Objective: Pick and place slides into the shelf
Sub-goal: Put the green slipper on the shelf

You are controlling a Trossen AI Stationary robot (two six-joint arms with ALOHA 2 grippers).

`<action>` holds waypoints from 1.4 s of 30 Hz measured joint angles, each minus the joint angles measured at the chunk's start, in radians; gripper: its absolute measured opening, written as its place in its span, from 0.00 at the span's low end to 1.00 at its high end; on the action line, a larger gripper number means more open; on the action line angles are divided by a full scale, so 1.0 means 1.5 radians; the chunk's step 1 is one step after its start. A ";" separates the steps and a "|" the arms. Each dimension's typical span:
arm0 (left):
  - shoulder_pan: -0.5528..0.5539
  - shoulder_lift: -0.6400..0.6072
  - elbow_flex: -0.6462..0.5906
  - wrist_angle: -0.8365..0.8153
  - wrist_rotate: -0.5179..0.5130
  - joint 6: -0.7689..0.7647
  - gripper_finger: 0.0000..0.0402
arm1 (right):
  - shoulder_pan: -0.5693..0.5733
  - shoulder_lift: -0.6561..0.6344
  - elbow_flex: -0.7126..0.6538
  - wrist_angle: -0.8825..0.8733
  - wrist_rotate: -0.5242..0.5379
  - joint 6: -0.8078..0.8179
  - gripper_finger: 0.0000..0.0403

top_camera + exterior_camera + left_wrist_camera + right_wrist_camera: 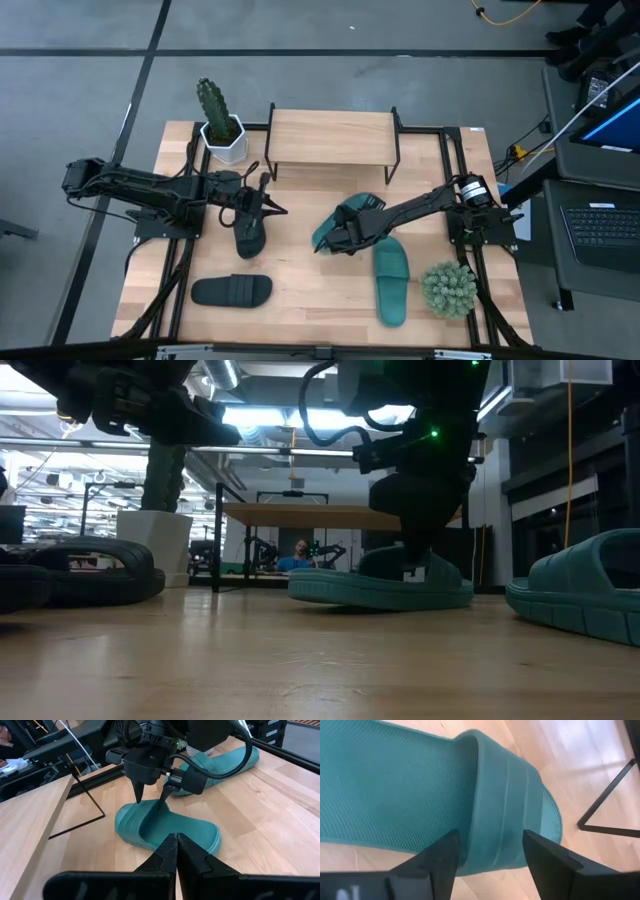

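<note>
A teal slide lies sole-down on the table in front of the shelf. My right gripper stands open over it, slanting down, one finger on each side of the ribbed strap. A second teal slide lies nearer the front right. One black slide lies beside my left gripper, which hovers shut with nothing in it. The other black slide lies at the front left. My right gripper comes at the teal slide's strap from above and from the table's right, fingers across the strap. One fingertip is at its toe side, the other at its open heel side. Whether they touch the strap, I cannot tell.
A potted cactus stands left of the shelf. A small round green plant sits at the front right. Black frame rails run along the table's sides. Bare wood lies between the slides at the front middle.
</note>
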 joint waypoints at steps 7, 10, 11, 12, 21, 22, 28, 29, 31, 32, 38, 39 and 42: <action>0.000 0.000 0.000 0.000 0.000 0.000 0.00 | 0.001 0.000 0.000 0.000 0.000 -0.006 0.35; 0.000 0.000 0.000 0.000 0.000 -0.001 0.00 | 0.000 0.000 0.000 0.000 0.000 -0.021 0.25; 0.000 0.000 0.000 0.000 0.000 -0.001 0.00 | 0.000 0.000 0.000 -0.001 0.000 -0.024 0.22; 0.000 0.000 0.000 0.000 0.000 -0.001 0.00 | 0.000 0.000 0.000 -0.001 0.000 -0.031 0.18; 0.000 0.000 0.000 0.000 0.000 0.000 0.00 | 0.000 0.000 0.000 0.004 -0.003 -0.037 0.03; 0.000 0.000 0.000 0.000 0.000 0.000 0.00 | 0.002 0.000 0.000 0.004 -0.003 -0.038 0.03; 0.000 -0.009 0.000 -0.002 -0.017 -0.010 0.00 | 0.012 -0.011 0.000 0.009 -0.004 -0.037 0.03; 0.000 -0.014 0.000 0.001 -0.024 -0.018 0.00 | 0.016 -0.016 0.000 0.009 -0.003 -0.037 0.03; 0.000 -0.027 0.000 0.000 -0.034 -0.029 0.00 | 0.024 -0.029 0.000 0.009 0.000 -0.037 0.03; 0.000 -0.033 0.000 0.001 -0.036 -0.035 0.00 | 0.026 -0.036 0.001 0.009 0.000 -0.037 0.03; 0.000 -0.081 0.000 0.001 -0.036 -0.041 0.00 | 0.036 -0.065 0.002 0.009 0.031 -0.052 0.03; 0.000 -0.088 0.000 0.001 -0.036 -0.048 0.00 | 0.039 -0.067 0.002 0.010 0.038 -0.058 0.03; 0.000 -0.110 0.000 0.000 -0.037 -0.082 0.00 | 0.048 -0.068 0.002 0.014 0.060 -0.079 0.03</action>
